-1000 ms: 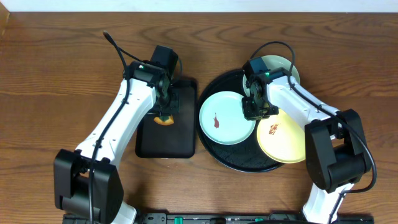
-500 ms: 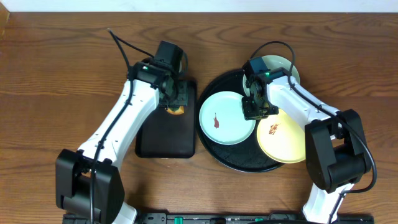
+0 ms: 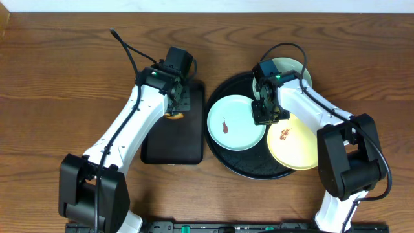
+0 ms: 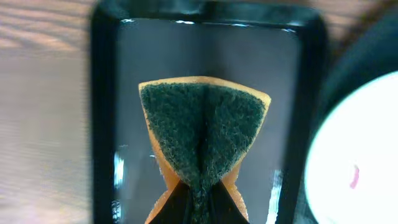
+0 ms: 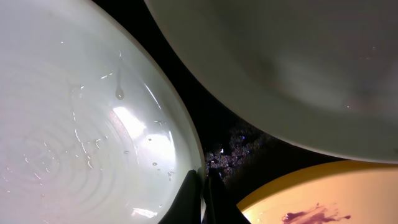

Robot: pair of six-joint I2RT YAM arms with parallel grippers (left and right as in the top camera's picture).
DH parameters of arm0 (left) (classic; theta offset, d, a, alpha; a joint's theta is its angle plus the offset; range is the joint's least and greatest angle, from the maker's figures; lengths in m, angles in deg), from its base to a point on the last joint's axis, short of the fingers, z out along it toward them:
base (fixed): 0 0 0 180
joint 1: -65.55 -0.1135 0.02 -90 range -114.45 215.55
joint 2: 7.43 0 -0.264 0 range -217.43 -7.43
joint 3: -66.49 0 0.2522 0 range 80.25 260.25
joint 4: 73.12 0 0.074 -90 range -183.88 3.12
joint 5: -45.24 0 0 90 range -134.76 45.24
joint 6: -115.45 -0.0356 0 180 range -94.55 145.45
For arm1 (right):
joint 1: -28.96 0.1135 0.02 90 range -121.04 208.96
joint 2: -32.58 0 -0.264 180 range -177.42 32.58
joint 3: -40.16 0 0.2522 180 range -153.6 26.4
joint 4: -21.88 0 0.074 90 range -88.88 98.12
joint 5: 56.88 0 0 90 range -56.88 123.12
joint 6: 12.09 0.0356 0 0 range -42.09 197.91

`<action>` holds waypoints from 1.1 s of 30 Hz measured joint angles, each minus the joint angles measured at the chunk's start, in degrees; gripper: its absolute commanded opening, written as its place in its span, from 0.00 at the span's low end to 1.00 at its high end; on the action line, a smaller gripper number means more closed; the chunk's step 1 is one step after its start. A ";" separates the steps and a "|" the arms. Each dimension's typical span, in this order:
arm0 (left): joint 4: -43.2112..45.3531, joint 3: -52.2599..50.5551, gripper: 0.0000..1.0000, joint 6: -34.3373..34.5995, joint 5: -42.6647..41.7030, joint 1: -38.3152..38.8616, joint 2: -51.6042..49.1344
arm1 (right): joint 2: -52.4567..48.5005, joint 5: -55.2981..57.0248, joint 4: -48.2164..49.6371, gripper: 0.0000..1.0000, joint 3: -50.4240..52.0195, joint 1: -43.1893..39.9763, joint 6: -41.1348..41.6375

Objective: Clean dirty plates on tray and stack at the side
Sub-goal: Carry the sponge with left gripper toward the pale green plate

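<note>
**Both grips set, wiping next**

My left gripper (image 4: 198, 202) is clamped on the sponge (image 4: 203, 127), which I've just carried up the small tray (image 4: 104, 124). My right gripper (image 5: 201, 186) has just closed, seemingly on the rim of the smeared mint plate (image 3: 234, 123) in the round tray (image 3: 249, 171), so wiping can begin. No writing visible.

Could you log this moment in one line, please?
left gripper: shut on sponge | right gripper: shut on front green plate | stack: none yet

Overhead fixed above, looking straight down on the whole tabletop (image 3: 65, 65); left wrist close, facing down past the left end effector (image 4: 198, 202) onto the rectangular tray (image 4: 103, 124); right wrist nearer still, on plate rims; mint plate (image 5: 74, 124) shared with overhead.
</note>
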 measured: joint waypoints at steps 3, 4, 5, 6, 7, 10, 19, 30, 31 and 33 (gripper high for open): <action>2.21 -0.02 0.07 -0.94 -6.19 -0.04 -0.02 | 0.00 0.00 0.02 0.01 0.00 0.00 0.02; 2.62 -0.02 0.07 -1.16 -7.56 -0.04 -0.02 | 0.00 0.00 0.02 0.02 0.00 0.00 0.00; 2.84 -0.02 0.07 -1.36 -8.72 0.00 -0.02 | 0.00 0.00 0.02 0.06 0.00 0.00 0.02; 2.89 -0.02 0.07 -1.60 -9.44 0.02 -0.02 | 0.00 0.00 0.02 0.10 0.00 0.00 0.09; 2.91 -0.02 0.07 -1.77 -9.94 0.02 -0.02 | 0.00 0.02 0.02 0.12 0.00 0.00 0.04; 2.93 -0.02 0.07 -1.97 -10.38 0.02 -0.02 | 0.00 0.02 0.09 0.13 0.00 0.07 -0.22; 2.91 -0.02 0.07 -1.99 -11.23 0.02 -0.02 | -0.02 0.00 1.57 0.10 0.28 0.11 -0.22; 3.93 -0.02 0.07 -1.99 -10.93 0.02 -0.02 | 0.04 -0.22 2.86 0.01 1.64 0.09 -0.07; 3.58 0.00 0.07 -2.01 -10.47 0.02 -0.02 | 0.04 -0.22 2.89 0.01 1.64 0.09 -0.07; 2.43 0.02 0.07 -2.01 -9.55 0.02 -0.02 | 0.04 -0.22 2.89 0.01 1.64 0.09 -0.07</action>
